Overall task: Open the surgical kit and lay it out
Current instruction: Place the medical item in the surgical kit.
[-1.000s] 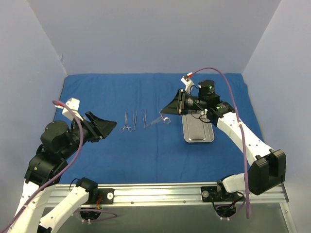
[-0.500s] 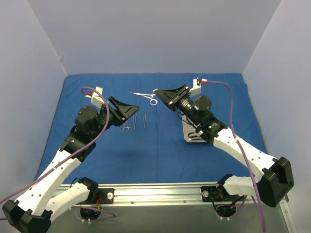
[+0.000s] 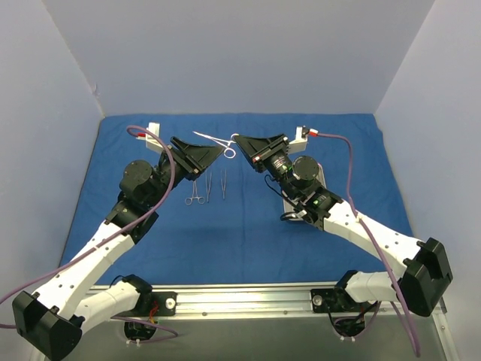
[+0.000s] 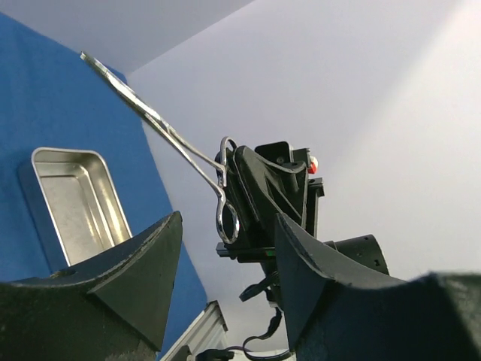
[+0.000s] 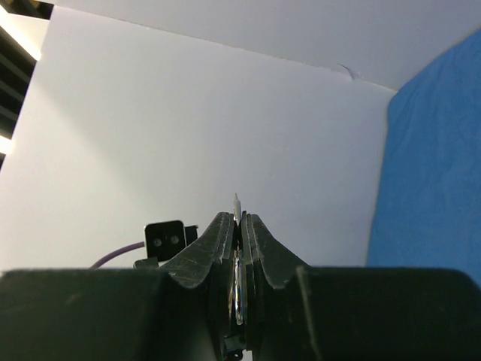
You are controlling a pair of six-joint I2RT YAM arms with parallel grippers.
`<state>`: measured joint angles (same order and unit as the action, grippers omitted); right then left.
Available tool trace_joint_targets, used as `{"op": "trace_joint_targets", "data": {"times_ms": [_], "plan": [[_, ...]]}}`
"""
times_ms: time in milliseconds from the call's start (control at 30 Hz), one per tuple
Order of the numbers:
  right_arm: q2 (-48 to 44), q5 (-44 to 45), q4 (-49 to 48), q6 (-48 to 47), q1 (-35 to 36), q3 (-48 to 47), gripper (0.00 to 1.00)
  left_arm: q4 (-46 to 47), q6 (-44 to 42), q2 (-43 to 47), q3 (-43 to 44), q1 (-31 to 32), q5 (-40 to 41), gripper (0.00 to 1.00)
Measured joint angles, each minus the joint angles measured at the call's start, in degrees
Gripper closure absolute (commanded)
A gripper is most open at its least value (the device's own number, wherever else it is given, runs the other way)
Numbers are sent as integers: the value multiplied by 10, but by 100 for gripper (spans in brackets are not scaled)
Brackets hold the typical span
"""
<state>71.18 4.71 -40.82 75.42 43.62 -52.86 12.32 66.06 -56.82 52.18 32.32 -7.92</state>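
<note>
Left tool (image 3: 211,153) raised, fingers apart, facing the fourth instrument (image 3: 213,142), which hangs in the air above the three laid instruments (image 3: 209,183) on the spread blue drape (image 3: 248,233). The right tool (image 3: 244,143) is clamped near its ring end. Reads as a mid-air handover of the last piece: left should close on the shank before right lets go, then set it beside the row. Only the left wrist view shows the steel tray (image 4: 71,199) lying empty; overhead, the right arm mostly covers it.

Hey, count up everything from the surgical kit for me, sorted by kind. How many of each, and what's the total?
Ring-handled instruments: 2
Tweezers: 2
Steel tray: 1
Blue cloth: 1
Total: 6
</note>
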Motion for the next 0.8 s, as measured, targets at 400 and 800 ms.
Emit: {"op": "trace_joint_targets", "data": {"times_ms": [400, 800], "plan": [[41, 5, -52, 18, 4, 1, 100, 48, 40, -41, -9, 2, -37, 50], [45, 6, -78, 31, 3, 9, 100, 55, 55, -49, -12, -6, -54, 98]]}}
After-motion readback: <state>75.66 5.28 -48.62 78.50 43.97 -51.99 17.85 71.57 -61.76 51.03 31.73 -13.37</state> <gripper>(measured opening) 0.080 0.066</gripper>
